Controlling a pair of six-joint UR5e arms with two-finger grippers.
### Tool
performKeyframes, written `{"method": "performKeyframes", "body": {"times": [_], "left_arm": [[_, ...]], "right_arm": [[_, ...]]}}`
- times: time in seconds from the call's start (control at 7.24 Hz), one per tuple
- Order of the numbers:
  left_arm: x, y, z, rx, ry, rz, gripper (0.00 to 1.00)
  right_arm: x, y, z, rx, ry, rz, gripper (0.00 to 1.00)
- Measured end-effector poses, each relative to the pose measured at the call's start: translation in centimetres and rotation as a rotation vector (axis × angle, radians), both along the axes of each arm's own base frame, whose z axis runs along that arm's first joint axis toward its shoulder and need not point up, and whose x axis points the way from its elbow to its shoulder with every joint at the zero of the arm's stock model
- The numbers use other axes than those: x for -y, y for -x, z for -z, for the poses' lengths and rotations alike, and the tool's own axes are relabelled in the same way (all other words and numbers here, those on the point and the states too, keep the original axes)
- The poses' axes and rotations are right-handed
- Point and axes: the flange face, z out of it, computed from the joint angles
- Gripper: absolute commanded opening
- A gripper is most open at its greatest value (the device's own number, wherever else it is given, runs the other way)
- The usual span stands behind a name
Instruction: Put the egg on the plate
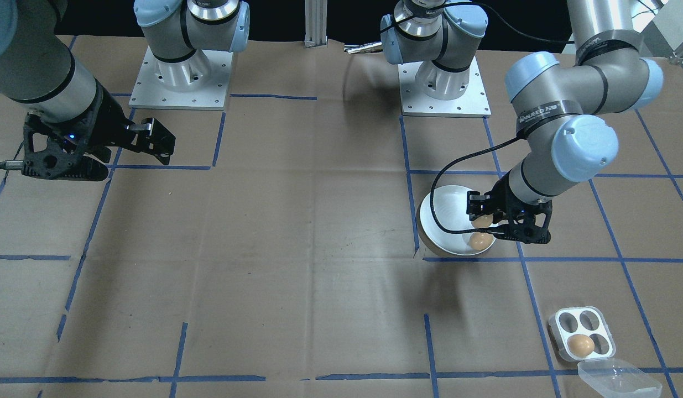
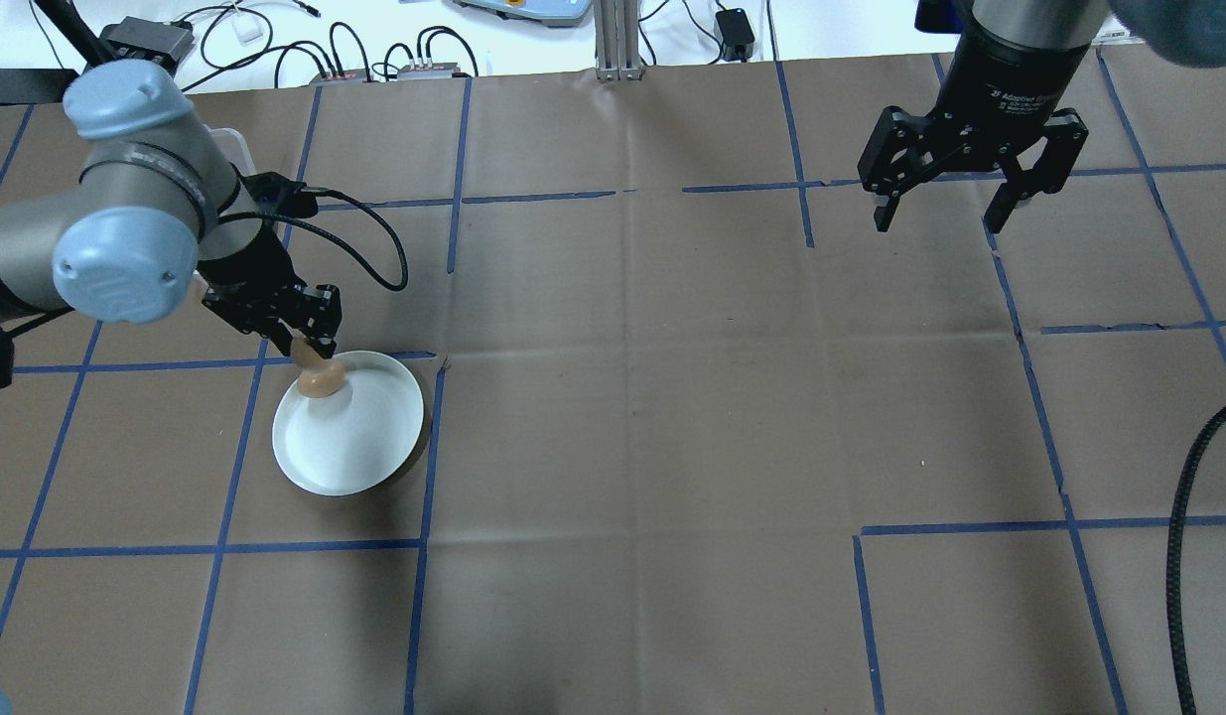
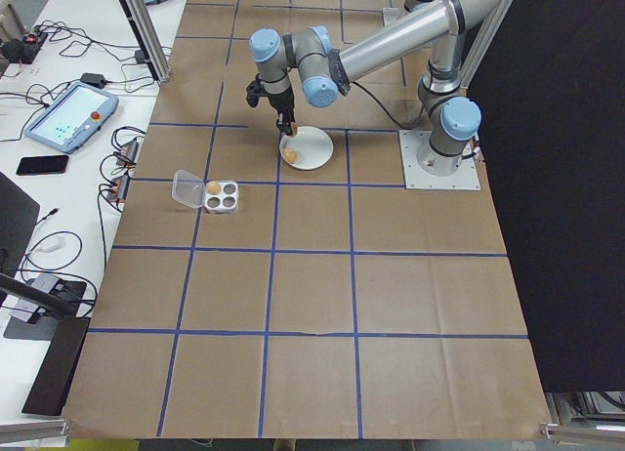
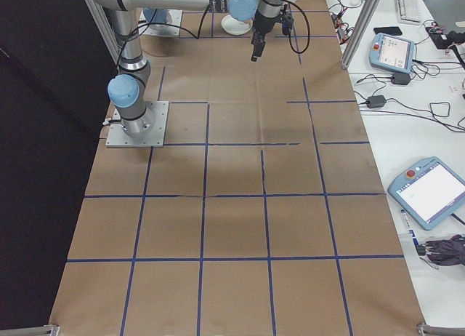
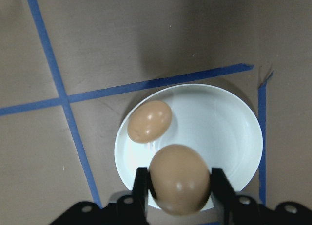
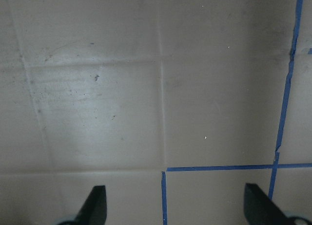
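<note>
Left wrist-mounted view shows the white plate [image 5: 229,132] below me, one brown egg [image 5: 149,121] already lying on it near the rim. My left gripper [image 5: 179,186] is clamped on a second egg [image 5: 179,185], held by its sides over the plate's edge. I judge it light, smooth and brittle, needing gentle pressure. My right gripper [image 2: 973,191] hangs spread wide, well apart from the plate. The fingertips are in view.
</note>
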Motion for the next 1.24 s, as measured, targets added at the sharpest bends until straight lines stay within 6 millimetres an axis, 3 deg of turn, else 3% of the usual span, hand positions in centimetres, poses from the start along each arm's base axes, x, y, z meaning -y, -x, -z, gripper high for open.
{"method": "performKeyframes", "body": {"times": [0.14, 0.28, 0.41, 0.69, 0.83, 1.24], "left_arm": [[-1.2, 0.4, 2.5, 0.011, 0.041, -0.018, 0.34], [-2.3, 0.7, 4.2, 0.016, 0.066, -0.026, 0.63], [-2.9, 0.8, 5.0, 0.018, 0.075, -0.030, 0.99], [-3.1, 0.9, 4.7, 0.021, 0.091, -0.033, 1.00], [-2.6, 0.9, 3.7, 0.025, 0.111, -0.036, 1.00], [0.7, -0.1, -4.2, 0.033, 0.128, -0.052, 1.00]], "right_arm": [[0.0, 0.0, 0.0, 0.000, 0.000, 0.000, 1.00], [0.0, 0.0, 0.0, 0.000, 0.000, 0.000, 1.00], [0.0, 0.0, 0.0, 0.000, 0.000, 0.000, 1.00], [0.0, 0.0, 0.0, 0.000, 0.000, 0.000, 1.00], [0.0, 0.0, 0.0, 0.000, 0.000, 0.000, 1.00], [0.0, 0.0, 0.0, 0.000, 0.000, 0.000, 1.00]]}}
